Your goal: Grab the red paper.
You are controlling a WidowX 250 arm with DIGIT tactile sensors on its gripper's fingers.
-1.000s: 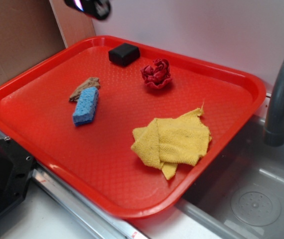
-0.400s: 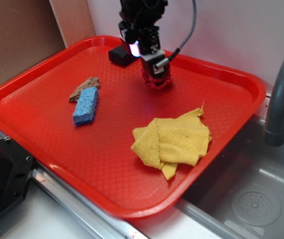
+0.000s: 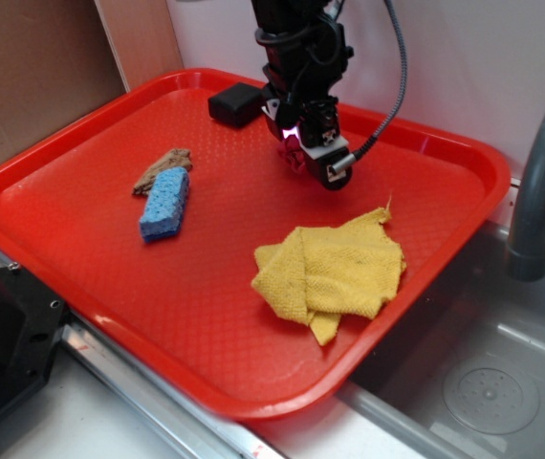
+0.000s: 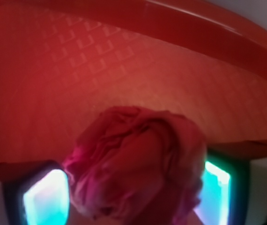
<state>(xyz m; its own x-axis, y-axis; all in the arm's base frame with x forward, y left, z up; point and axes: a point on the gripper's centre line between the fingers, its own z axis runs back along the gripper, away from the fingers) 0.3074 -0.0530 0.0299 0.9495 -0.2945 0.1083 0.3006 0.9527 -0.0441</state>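
The hand (image 3: 303, 158) is down over the far part of the red tray (image 3: 100, 249), its fingers (image 4: 44, 199) standing either side of the red paper (image 4: 138, 168); they appear pressed against the wad, though the wrist view is too blurred to be sure the grip is firm. The paper sits near the tray's back rim, just beside the black block (image 3: 232, 103). Nearer the front lie a blue sponge (image 3: 164, 204), a brown scrap (image 3: 163, 166) touching it, and a folded yellow cloth (image 3: 335, 273).

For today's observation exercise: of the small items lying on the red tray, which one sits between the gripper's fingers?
The red paper, a crumpled dark-red wad, sits between the gripper fingers. The black block, blue sponge and yellow cloth lie apart from it.
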